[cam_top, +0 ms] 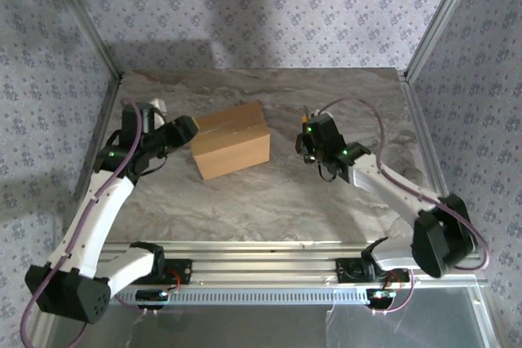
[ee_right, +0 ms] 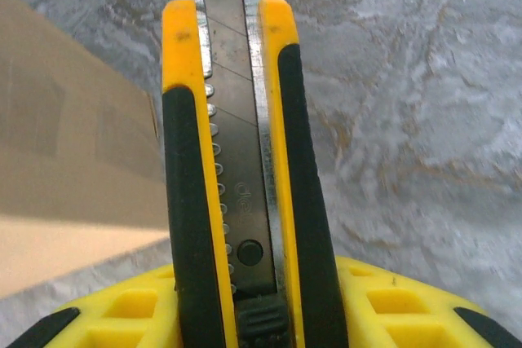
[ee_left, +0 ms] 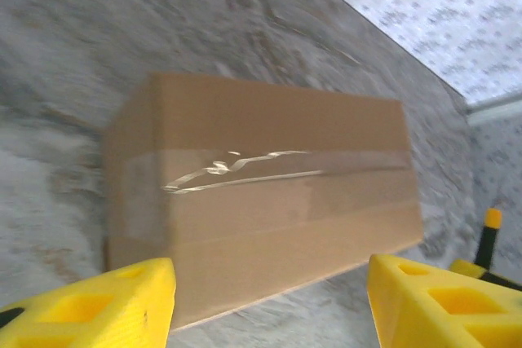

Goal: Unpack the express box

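The express box (cam_top: 231,141) lay just ahead of the left gripper (cam_top: 184,130), spread wide and empty, and left of the right gripper (cam_top: 308,139), clamped on a utility knife (ee_right: 236,160).

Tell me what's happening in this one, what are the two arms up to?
Two robot arms are working on a plain brown cardboard box in the middle of a marble-patterned table. The right gripper is shut on a black-and-yellow utility knife, blade out, held just right of the box. The left gripper is open at the box's left end, holding nothing. The box is closed, and its clear tape strip looks uncut.
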